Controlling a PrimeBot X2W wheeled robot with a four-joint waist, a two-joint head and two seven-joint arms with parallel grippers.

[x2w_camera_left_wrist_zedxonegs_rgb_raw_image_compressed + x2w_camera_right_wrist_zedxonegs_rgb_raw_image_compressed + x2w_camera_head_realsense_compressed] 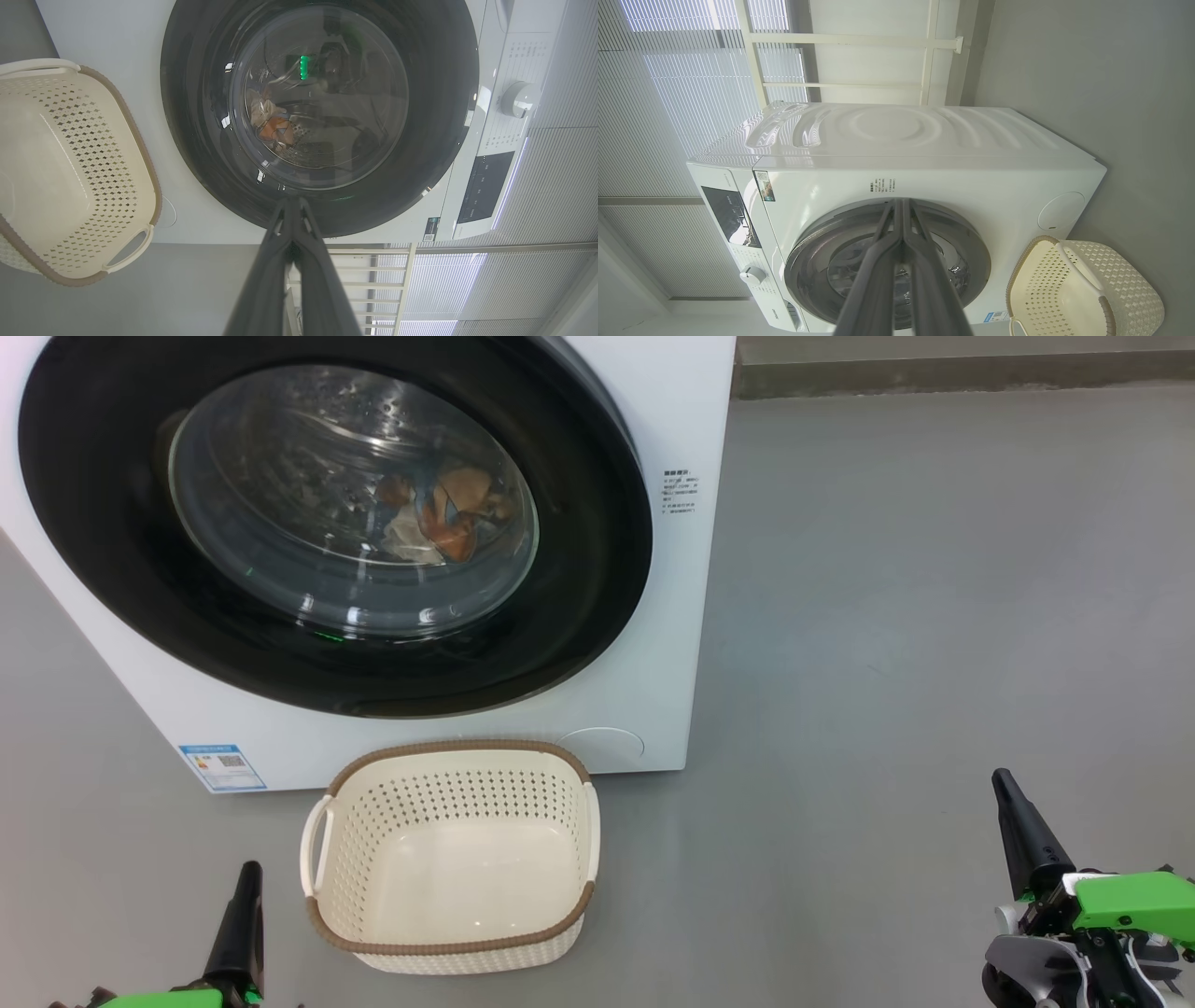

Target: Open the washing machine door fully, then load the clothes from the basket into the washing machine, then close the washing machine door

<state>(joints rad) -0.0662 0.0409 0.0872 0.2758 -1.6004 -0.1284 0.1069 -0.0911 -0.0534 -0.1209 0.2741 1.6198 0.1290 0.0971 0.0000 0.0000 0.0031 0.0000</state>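
Head view: the door (103, 523) is closed on the washing machine (681, 420). The clothes (448, 513) lie behind its glass, and the basket (457, 748) sits empty on the floor just in front. Your left hand (247, 887) and right hand (1013, 803) are low, well apart from everything.
Left wrist view: fingers pressed together, empty. This view adds the dial (518, 99), beyond the head view's crop.
Right wrist view: fingers closed, empty. It adds the machine's top.
Risk: you can't tell whether the latch caught, and a careless swing could knock the basket.

Washing machine door (320, 112) shut, clothes (273, 127) behind its glass, basket (93, 154) at left, fingers (266, 280) pressed together.
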